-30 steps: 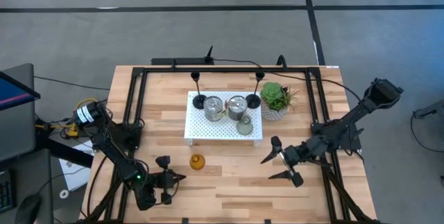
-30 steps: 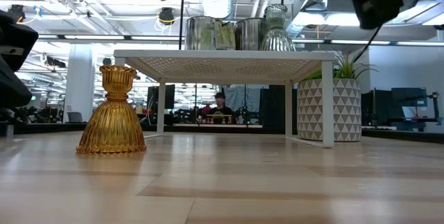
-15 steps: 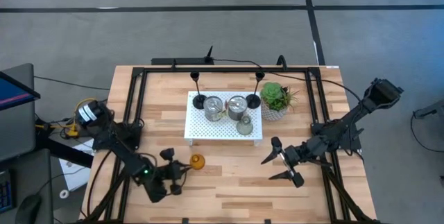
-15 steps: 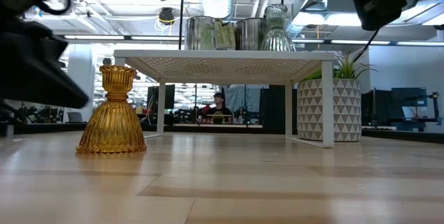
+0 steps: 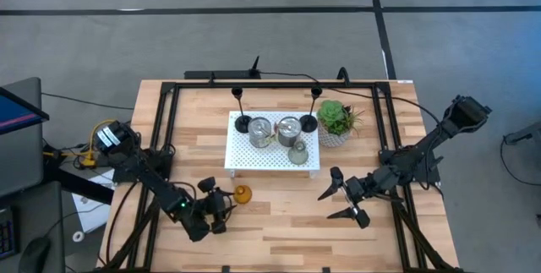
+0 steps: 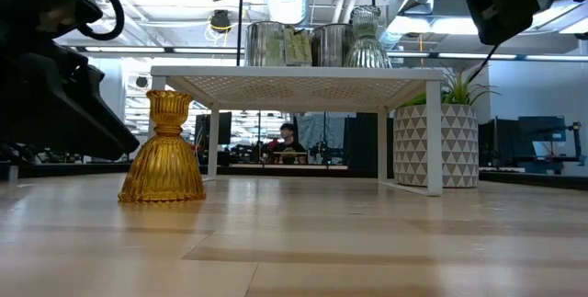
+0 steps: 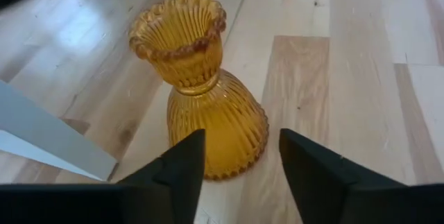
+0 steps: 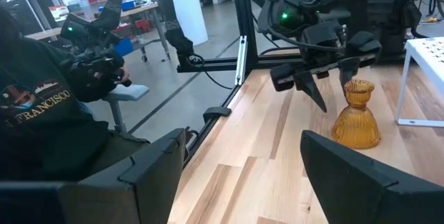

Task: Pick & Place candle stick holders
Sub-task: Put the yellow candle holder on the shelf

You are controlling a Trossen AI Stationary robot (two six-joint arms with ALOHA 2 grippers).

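Note:
The amber glass holder (image 5: 243,193) stands upright on its wide base on the wood table, left of centre. My left gripper (image 5: 230,204) has come at it low from the near left. It is open, and its two fingers do not yet stand on either side of the holder's base (image 7: 218,141). My right gripper (image 5: 340,199) hangs open and holds nothing over the table's right part. Two black stemmed holders (image 5: 243,123) (image 5: 309,123), two silver cups (image 5: 259,131) (image 5: 289,128) and a grey-green holder (image 5: 297,152) stand on the white perforated tray (image 5: 241,161). My left gripper reaches the amber holder slanting down from the table's near left. One fingertip (image 7: 186,156) lies right at the edge of the holder's ribbed base (image 7: 182,128). Whether it touches I cannot tell. The holder stands on the table.
A potted plant (image 5: 338,121) in a patterned white pot stands right of the tray. Black frame rails (image 5: 165,129) run along the table's left, right and far sides. Bare wood lies between the two grippers and along the near edge.
My left gripper has swung from the near left toward the amber holder and has opened. The holder has slid a little toward the table's right and stays upright.

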